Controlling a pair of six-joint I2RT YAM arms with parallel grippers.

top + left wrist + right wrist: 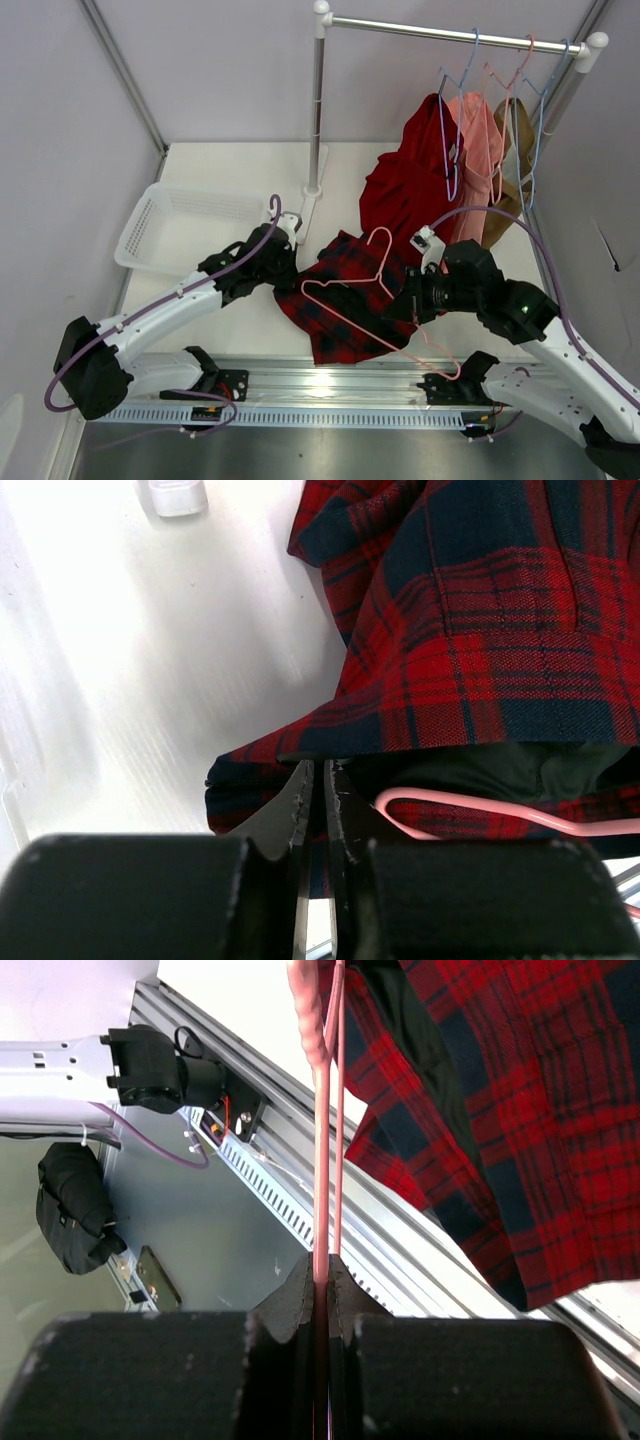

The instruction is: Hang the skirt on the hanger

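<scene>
The skirt is matt woven cloth with a visible weave, and the hanger is thin wire with a smooth, faintly glossy pink coating. The table is smooth white with a sheen. The basket at 9 o'clock is perforated white plastic, and the rail at 1 o'clock is shiny metal.

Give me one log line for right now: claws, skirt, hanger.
left claw: shut on skirt edge | right claw: shut on hanger wire | hanger: across skirt | skirt: on table, not on rail
</scene>
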